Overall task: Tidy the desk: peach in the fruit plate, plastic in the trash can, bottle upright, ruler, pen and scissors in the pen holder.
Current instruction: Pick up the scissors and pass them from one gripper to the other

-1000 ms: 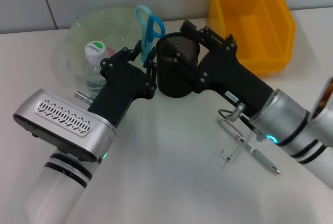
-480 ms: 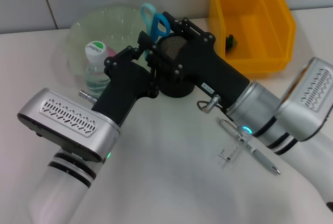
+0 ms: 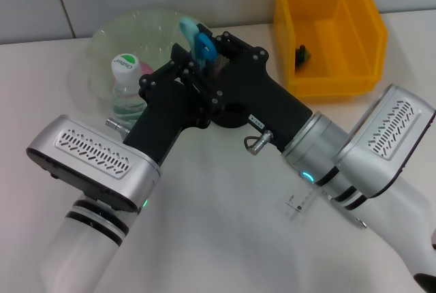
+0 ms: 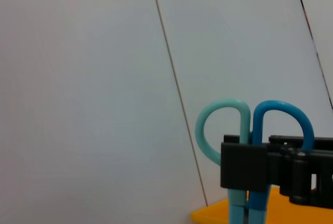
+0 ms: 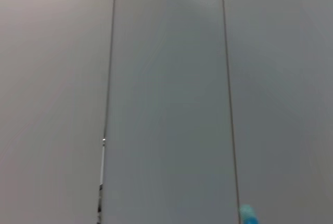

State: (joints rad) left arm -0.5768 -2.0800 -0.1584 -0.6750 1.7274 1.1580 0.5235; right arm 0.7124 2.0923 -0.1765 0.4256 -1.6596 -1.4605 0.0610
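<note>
Blue-handled scissors (image 3: 198, 39) are held upright, handles up, above the black mesh pen holder (image 3: 231, 112), which is almost wholly hidden behind the two black grippers. In the left wrist view the scissors (image 4: 250, 146) are seen clamped below their two loops by black fingers (image 4: 244, 166), so the left gripper (image 3: 193, 78) is closed on them. The right gripper (image 3: 221, 54) is positioned directly against the left one at the pen holder; its fingers are partly open, and only a small blue tip is visible in the right wrist view against a plain panelled wall.

A clear plastic fruit plate (image 3: 109, 37) is located on the white desk (image 3: 218, 238) to the robot's left of the pen holder. A small bottle (image 3: 126, 85) with a green-and-white cap is seen upright within the plate's outline, with a pink object just beside the cap, mostly hidden.

A yellow bin (image 3: 327, 27) is placed at the back of the desk on the robot's right, and a small dark item lies inside it. A transparent ruler (image 3: 298, 204) and a pen (image 3: 355, 223) lie on the desk under the right arm, partly covered by it.
</note>
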